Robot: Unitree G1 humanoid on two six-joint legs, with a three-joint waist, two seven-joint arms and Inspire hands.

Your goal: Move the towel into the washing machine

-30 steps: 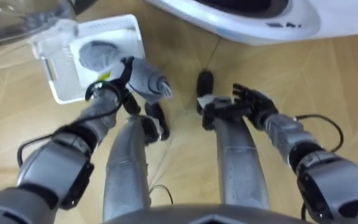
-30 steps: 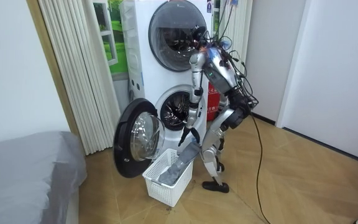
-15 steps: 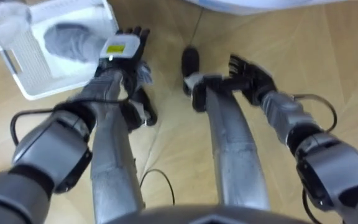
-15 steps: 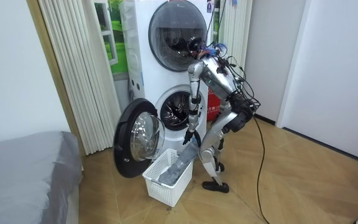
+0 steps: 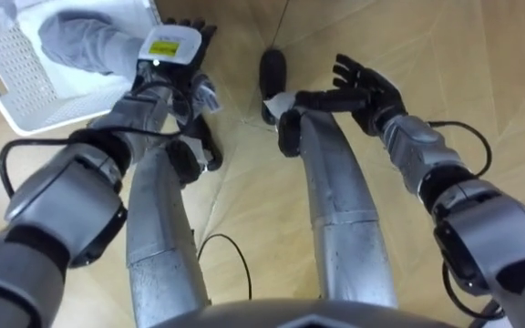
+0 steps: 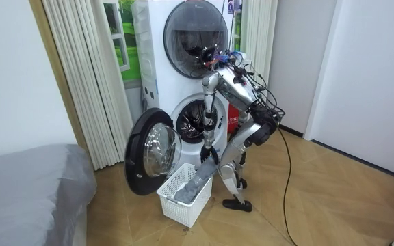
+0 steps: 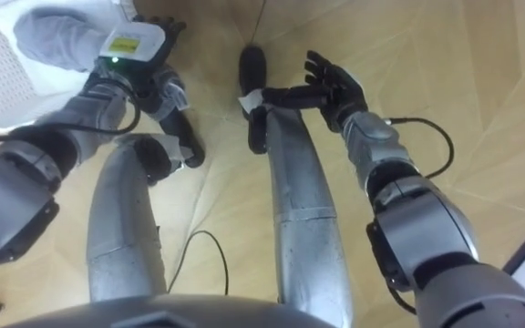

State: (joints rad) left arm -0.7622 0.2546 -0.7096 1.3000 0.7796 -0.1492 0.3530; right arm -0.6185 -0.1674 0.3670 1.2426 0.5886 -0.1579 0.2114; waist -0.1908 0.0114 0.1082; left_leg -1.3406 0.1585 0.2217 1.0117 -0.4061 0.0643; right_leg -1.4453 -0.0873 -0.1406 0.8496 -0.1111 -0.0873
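White basket point(image 5: 12, 87) on wood floor point(image 5: 481, 73). Grey towel point(image 5: 80, 41): low end in basket, long way slants up right to left hand point(image 5: 169, 50), fingers still open at it. Right hand point(image 5: 365, 80): fingers spread, empty. Washing machine point(image 6: 190, 119) door point(image 6: 149, 152) open, near basket.

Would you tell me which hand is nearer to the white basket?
Left. The left hand is at the grey towel beside the basket; the right hand is open, farther off to the right.

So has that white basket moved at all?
No. In the room view the basket stays put on the floor beside the open washer door; the head camera shifted, not it.
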